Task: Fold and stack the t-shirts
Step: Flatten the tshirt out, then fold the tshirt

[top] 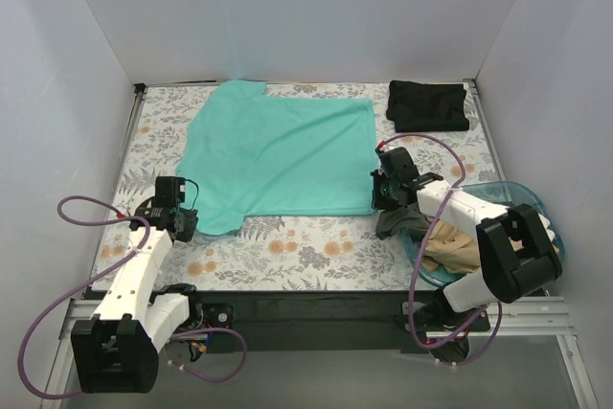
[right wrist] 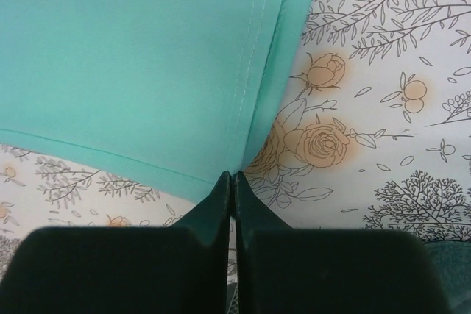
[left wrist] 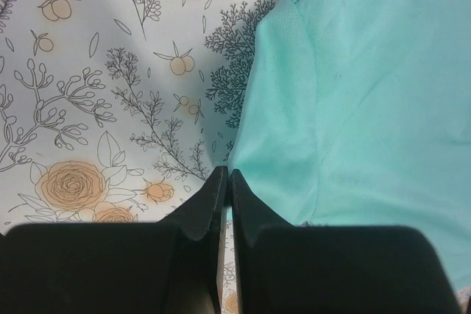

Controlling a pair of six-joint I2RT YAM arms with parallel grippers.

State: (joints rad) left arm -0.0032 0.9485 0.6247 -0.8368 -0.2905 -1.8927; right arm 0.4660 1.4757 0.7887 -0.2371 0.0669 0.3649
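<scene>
- The teal t-shirt (top: 287, 155) lies flat on the flowery cloth (top: 306, 248).
- The left claw (left wrist: 227, 182) squeezes tight on its near left edge.
- The right claw (right wrist: 233, 179) pinches its near right corner.

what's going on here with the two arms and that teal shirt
The two arms are folding t-shirts. The teal t-shirt lies spread flat on the floral tablecloth. The left gripper is shut on its near left corner and the right gripper on its near right hem corner. A black t-shirt sits folded at the far right. A tan shirt waits in the blue plastic basket at the near right.
</scene>
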